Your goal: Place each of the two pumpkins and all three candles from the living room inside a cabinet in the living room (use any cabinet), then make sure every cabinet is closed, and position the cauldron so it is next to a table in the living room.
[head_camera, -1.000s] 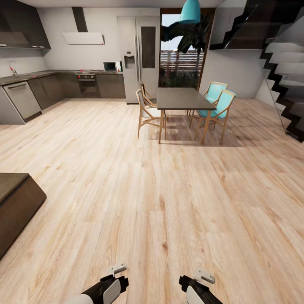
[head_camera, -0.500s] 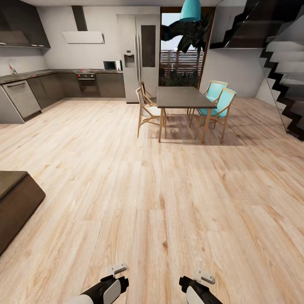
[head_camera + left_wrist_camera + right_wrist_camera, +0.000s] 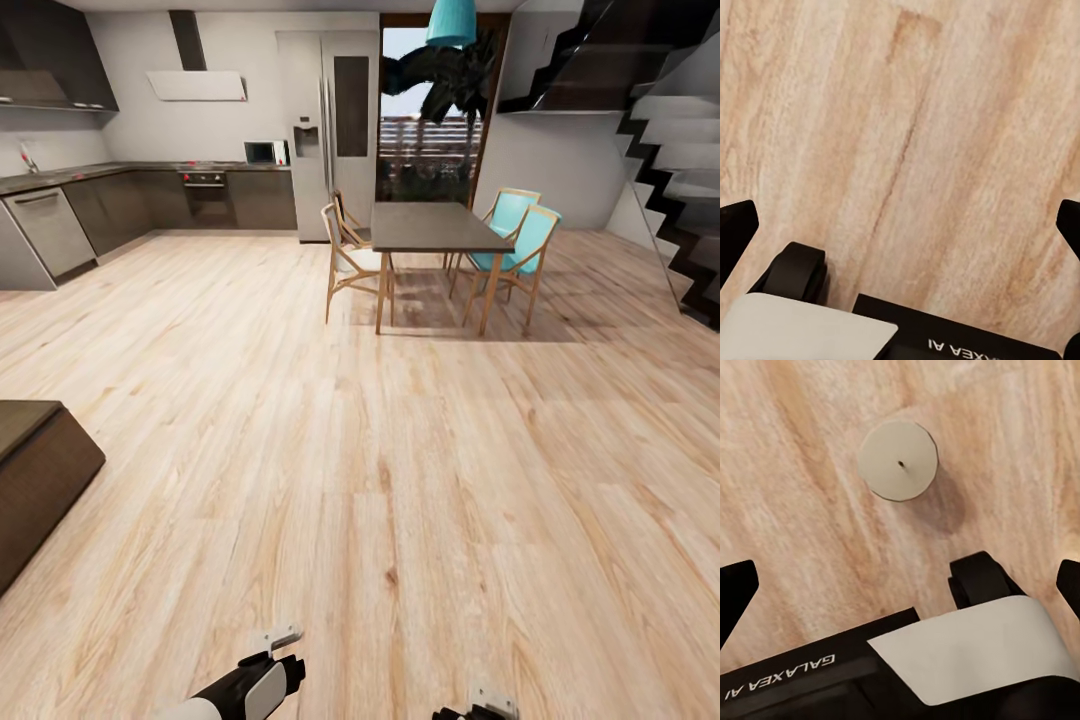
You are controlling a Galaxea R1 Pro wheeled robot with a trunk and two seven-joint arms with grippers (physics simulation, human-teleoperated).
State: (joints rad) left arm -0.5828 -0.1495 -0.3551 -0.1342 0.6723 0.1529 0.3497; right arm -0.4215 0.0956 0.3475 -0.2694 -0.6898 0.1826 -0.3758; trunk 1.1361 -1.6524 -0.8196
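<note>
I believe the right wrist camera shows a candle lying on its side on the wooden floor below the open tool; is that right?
Not quite: the right wrist view shows the candle standing upright on the wooden floor, its round top and wick facing the camera, below the open right tool.

Light: daylight is coming through the tall glass doorway (image 3: 428,120) at the back, evenly brightening the pale wood plank floor (image 3: 400,450).
Shadows: the dark-topped dining table (image 3: 430,230) is casting a soft one; the beige candle (image 3: 898,460) is throwing a faint smudge.
Distortion: wide-angle stretching is bending the edges.
Sharpness: wrist views are looking slightly soft.
</note>
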